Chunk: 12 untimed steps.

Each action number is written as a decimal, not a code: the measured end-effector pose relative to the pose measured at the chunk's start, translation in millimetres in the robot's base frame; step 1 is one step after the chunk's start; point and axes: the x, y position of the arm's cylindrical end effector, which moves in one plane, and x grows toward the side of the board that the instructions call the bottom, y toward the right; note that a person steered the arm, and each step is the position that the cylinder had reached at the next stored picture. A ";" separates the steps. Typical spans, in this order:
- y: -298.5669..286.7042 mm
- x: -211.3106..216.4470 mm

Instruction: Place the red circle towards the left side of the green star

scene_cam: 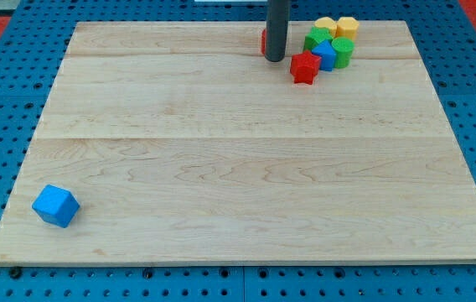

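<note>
ok so my tip (275,59) is at the board's (221,168) top edge, right against the red circle (264,40), which is mostly hidden behind the rod. no fingers here, just a bare rod holding nothing. green star (317,38) sits to the view's right in a cluster with a red star (304,68), blue block (325,54), green block (343,50) and two yellow blocks (337,26). blue cube (55,205) way off bottom left
</note>
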 end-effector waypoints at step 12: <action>-357.1 76.2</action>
